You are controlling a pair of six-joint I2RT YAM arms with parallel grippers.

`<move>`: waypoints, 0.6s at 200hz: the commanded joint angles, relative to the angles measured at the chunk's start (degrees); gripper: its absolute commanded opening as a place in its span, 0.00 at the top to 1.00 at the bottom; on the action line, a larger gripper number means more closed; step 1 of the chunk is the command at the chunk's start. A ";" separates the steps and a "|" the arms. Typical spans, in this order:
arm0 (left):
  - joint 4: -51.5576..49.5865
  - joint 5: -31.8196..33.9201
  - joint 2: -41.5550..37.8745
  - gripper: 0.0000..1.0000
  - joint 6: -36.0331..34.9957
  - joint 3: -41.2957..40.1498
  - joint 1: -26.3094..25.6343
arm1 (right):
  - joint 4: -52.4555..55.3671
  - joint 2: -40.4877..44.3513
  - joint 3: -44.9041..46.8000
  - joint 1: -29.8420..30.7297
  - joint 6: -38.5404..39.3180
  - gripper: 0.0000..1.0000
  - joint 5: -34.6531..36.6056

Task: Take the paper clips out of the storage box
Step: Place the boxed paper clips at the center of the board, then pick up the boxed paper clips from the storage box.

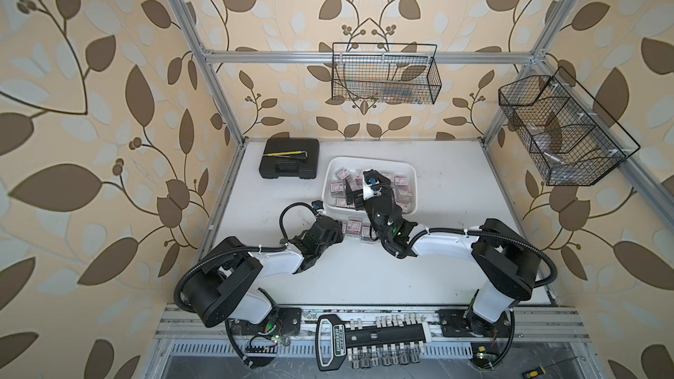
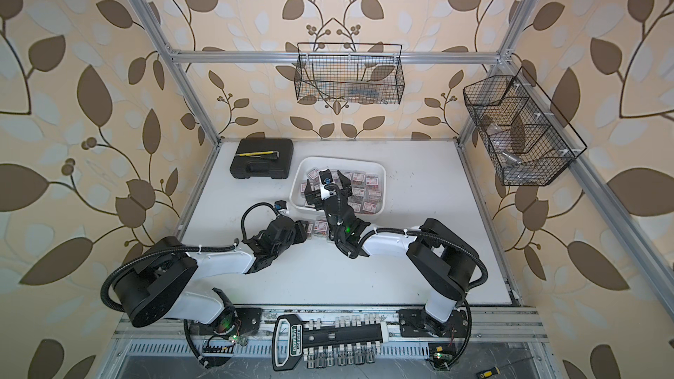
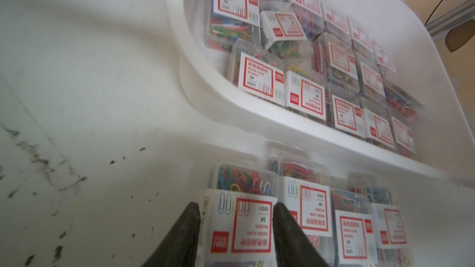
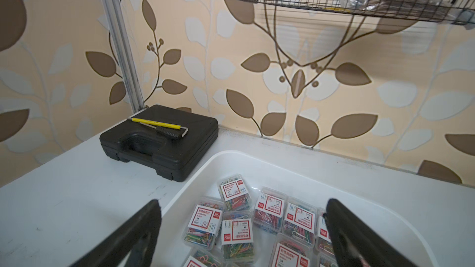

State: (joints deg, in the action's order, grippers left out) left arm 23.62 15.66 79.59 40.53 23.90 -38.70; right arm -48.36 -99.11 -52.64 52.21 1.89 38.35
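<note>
Paper clips [image 3: 259,78] mostly sit in the storage box [image 3: 231,124]; a few boxes line the counter [image 3: 102,98] beside it. My left end effector [image 3: 236,204] straddles one there, pinching or not I cannot tell; the right end effector [image 4: 243,201] hangs spread above the packed boxes, so descending could wedge two.

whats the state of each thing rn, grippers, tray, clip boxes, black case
left gripper, straddles a clip box on the table, grip unclear
right gripper, open over the storage box
paper clips, most in the box, some out on the table
black case, closed, tools on top
</note>
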 commanded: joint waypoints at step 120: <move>-6.87 6.05 -10.78 0.47 -1.28 -1.69 -0.33 | 4.42 2.10 -1.90 0.75 1.03 0.00 3.17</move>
State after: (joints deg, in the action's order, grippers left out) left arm 17.32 19.92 70.13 40.45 22.17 -38.70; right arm -43.51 -98.28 -55.81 52.66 3.88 39.42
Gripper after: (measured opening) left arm 0.532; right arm 0.999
